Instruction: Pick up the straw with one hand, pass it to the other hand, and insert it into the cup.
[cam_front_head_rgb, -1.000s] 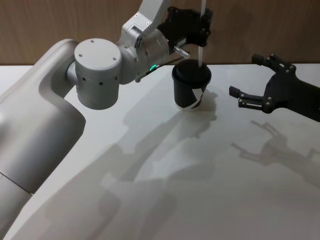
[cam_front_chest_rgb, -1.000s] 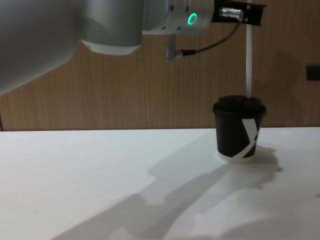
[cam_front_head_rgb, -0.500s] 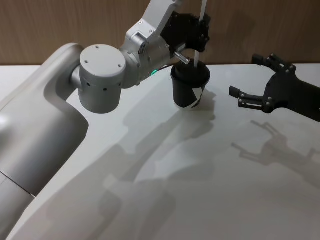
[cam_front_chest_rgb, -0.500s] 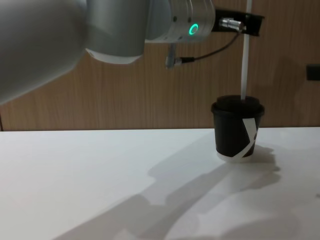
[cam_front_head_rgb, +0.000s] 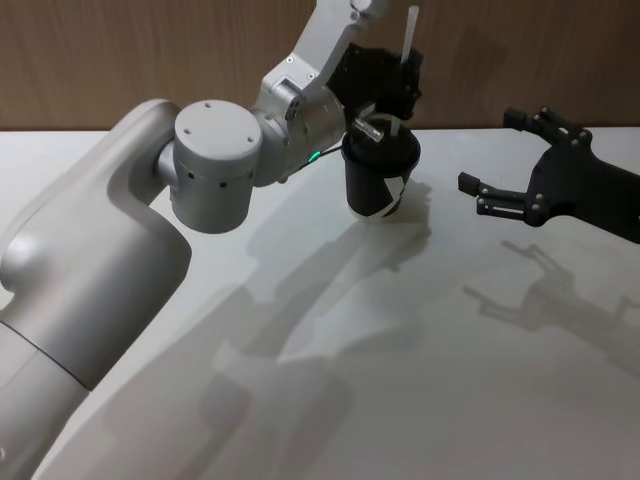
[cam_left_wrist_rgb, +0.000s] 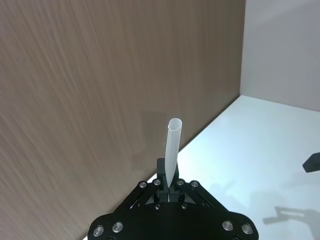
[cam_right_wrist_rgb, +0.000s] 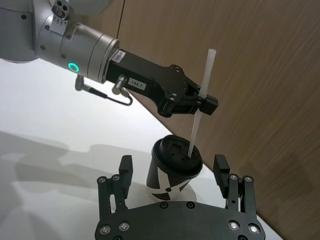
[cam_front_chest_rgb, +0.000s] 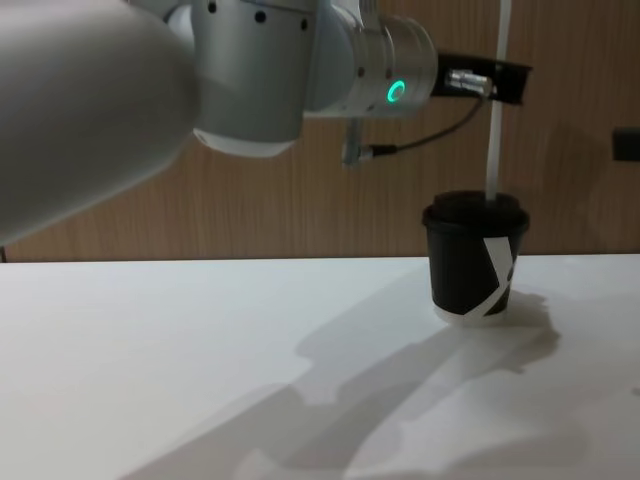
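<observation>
The black cup (cam_front_head_rgb: 380, 178) with a domed lid stands at the far middle of the white table (cam_front_head_rgb: 420, 380). My left gripper (cam_front_head_rgb: 403, 72) hangs just above it, shut on the white straw (cam_front_head_rgb: 409, 38), which stands nearly upright. In the right wrist view the straw (cam_right_wrist_rgb: 199, 107) has its lower end in the lid of the cup (cam_right_wrist_rgb: 172, 172). The chest view has the straw (cam_front_chest_rgb: 494, 130) reaching down from the left gripper (cam_front_chest_rgb: 497, 80) to the cup (cam_front_chest_rgb: 474, 258). In the left wrist view the straw (cam_left_wrist_rgb: 172, 147) rises from between the shut fingers. My right gripper (cam_front_head_rgb: 505, 160) is open, to the cup's right, holding nothing.
A brown wooden wall (cam_front_head_rgb: 150, 60) runs close behind the cup. My thick silver left arm (cam_front_head_rgb: 210, 165) reaches across the table's left half from the near left. The near part of the table carries only the arms' shadows.
My left gripper has come down with the straw, so the straw's lower end has sunk into the cup's lid. The right gripper has stayed where it was.
</observation>
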